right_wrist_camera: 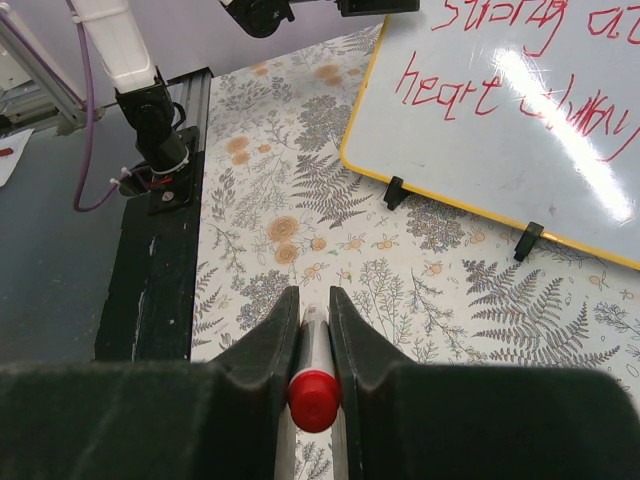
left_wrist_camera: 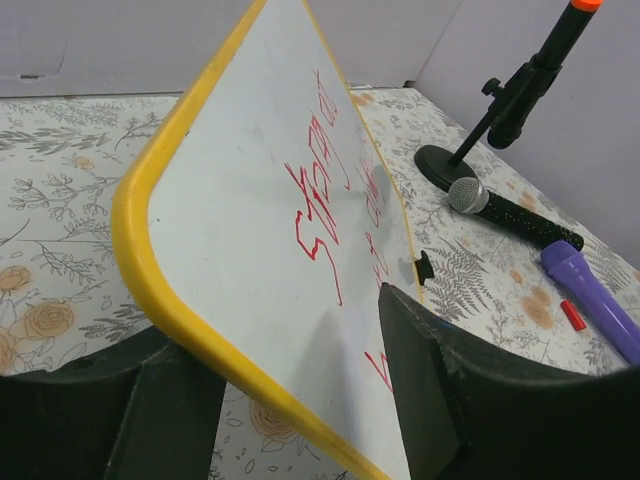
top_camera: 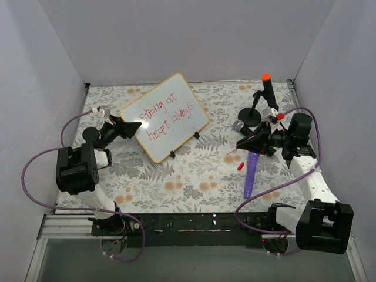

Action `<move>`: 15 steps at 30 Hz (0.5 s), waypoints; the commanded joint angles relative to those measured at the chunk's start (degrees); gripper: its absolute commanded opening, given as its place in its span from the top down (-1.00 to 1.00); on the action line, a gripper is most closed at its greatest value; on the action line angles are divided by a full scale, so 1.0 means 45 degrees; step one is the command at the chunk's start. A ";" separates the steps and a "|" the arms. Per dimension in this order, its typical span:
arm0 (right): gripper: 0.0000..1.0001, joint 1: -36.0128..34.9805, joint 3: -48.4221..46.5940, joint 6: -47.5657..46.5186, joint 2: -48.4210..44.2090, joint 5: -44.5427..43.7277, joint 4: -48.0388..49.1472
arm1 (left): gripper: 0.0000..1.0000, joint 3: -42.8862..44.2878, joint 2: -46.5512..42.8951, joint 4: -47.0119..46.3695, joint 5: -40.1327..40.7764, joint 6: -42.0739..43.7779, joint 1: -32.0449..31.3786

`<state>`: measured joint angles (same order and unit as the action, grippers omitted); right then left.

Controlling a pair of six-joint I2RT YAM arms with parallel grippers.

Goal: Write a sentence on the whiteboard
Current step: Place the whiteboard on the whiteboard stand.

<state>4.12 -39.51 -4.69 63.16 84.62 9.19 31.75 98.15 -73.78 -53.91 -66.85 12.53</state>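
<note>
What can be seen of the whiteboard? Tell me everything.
The whiteboard is a glossy white rectangle with rounded corners and a thin yellow frame, bearing red handwriting in two lines. It stands tilted on two black clip feet on the floral table, one corner between the left gripper and its parted fingers.

Near middle: bare bench (top_camera: 194,188), room to pass.
Far left: whiteboard (top_camera: 165,116) stands in the way.
Far right: black stand (top_camera: 258,106) blocks.
Right: purple stick (top_camera: 250,173) and red cap (top_camera: 240,167) lie there.
</note>
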 commanded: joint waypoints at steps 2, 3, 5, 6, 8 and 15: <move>0.97 0.0061 0.0029 -0.0032 -0.0167 0.0610 0.0399 | -0.28 -0.0160 -0.1146 -0.0305 0.0494 0.0636 -0.0032; 0.97 0.0061 0.0029 -0.0013 -0.0167 0.0610 0.0399 | -0.29 -0.0180 -0.1224 -0.0227 0.0554 0.0695 0.0007; 0.97 0.0061 0.0029 -0.0013 -0.0187 0.0610 0.0399 | -0.37 -0.0219 -0.1535 0.0221 0.0865 0.0792 0.0027; 0.97 0.0061 0.0029 -0.0013 -0.0168 0.0610 0.0418 | -0.42 -0.0219 -0.1615 0.0397 0.1118 0.0870 0.0046; 0.97 0.0061 0.0029 -0.0032 -0.0187 0.0610 0.0418 | -0.67 -0.0258 -0.1810 0.0651 0.1257 0.0890 0.0124; 0.97 0.0061 0.0029 -0.0013 -0.0245 0.0629 0.0419 | -0.90 -0.0258 -0.2279 0.1609 0.2078 0.0988 0.0281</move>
<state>4.12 -39.51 -4.69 63.16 84.62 9.21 31.22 91.68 -68.53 -47.29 -63.79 13.13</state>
